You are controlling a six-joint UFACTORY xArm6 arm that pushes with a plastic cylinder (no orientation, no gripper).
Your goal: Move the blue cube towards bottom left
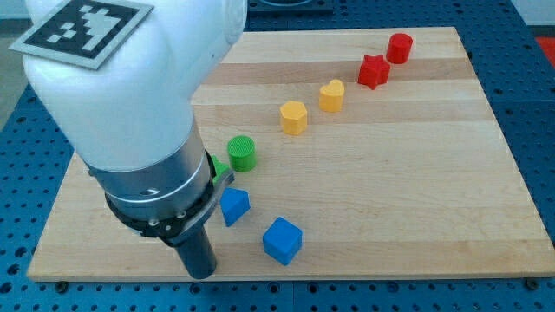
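Observation:
The blue cube [283, 240] lies near the board's bottom edge, a little left of centre. A second blue block [234, 206], of an angular shape, lies just up-left of it. My tip [203, 272] rests on the board at the bottom left, left of the blue cube and below-left of the other blue block. It touches neither. The large white and dark arm body fills the view's upper left and hides the board behind it.
A green cylinder [242, 152] stands above the blue blocks, with another green block [220, 171] partly hidden by the arm. A yellow hexagonal block [294, 117], a yellow heart [331, 95], a red star [374, 71] and a red cylinder [399, 48] run toward the top right.

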